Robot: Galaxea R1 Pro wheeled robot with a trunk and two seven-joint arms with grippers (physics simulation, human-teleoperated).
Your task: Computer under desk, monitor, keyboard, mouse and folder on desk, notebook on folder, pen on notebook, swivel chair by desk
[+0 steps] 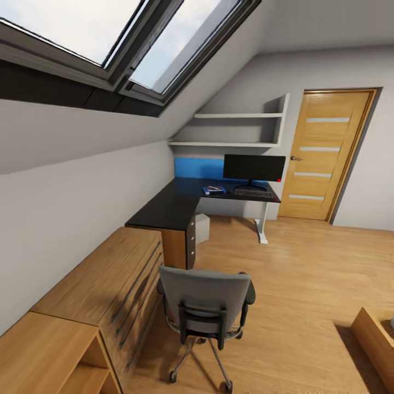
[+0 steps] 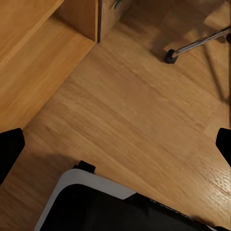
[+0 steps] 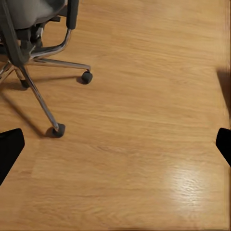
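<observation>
Swivel chair (image 1: pixel 205 309) sits dead ahead, backrest toward you, table (image 1: pixel 180 205) beyond it; both hands spread apart, empty, pointed floorward.

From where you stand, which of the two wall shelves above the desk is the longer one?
The lower shelf, just above the monitor; it reaches further left than the upper shelf.

Head view: bright, even daylight from skylights (image 1: pixel 109 38), panes blown out near white. Wide-angle stretch at edges, walls and cabinet (image 1: pixel 82 306) skewed. Desk (image 1: pixel 180 205) top dark, low detail; far items small, soft. Chair (image 1: pixel 205 306) casts soft shadow on floor (image 1: pixel 306 284). Right wrist view: pale glare patch on floor (image 3: pixel 185 180), thin leg shadows under chair (image 3: pixel 33 29). Left wrist view: dimmer, diffuse shadow near cabinet (image 2: pixel 29 57), slight blur throughout.
</observation>
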